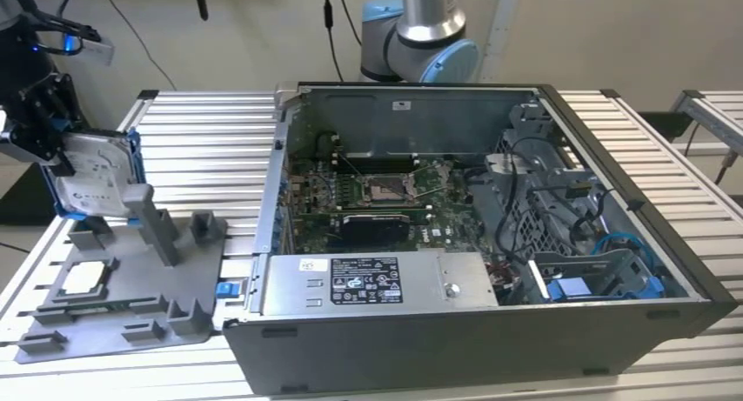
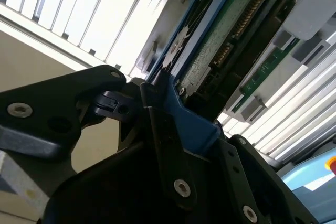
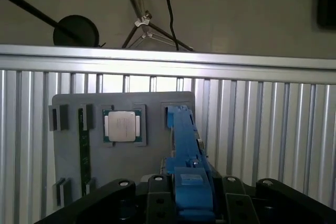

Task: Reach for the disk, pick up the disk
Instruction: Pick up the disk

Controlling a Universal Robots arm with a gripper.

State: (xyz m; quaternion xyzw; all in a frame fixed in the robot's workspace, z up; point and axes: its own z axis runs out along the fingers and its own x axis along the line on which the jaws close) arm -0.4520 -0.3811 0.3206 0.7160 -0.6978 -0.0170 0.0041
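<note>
Table [image 1: 197, 131]: ribbed aluminium slats across the exterior view, a flat bed that carries everything else.
Computer case [image 1: 465, 349]: dark steel box at centre and right, lying on its side with the cover off, so the green board and cabling inside are open from above.
Power-supply box [image 1: 371, 284]: long grey sheet-metal block with a sticker, seated along the case's near wall.
Fixture tray [image 1: 128, 310]: matte grey plastic plate at lower left. It has upright posts and shallow pockets, apparently shaped to keep each removed part in its own place.
Gripper [image 1: 58, 157]: black and angular, at the upper left. Its fingers are pinched onto the disk's blue frame, the part that gives a firm edge to clamp.
Disk [image 1: 99, 179]: held on edge at the left, just over the tray's far posts. It has a smooth silver face with a white label and a glossy blue bracket. I cannot tell whether its lower edge is clear of the tray.
Processor chip [image 1: 86, 280]: small square of bright metal, lying flat in a tray pocket, apart from the disk.
</note>
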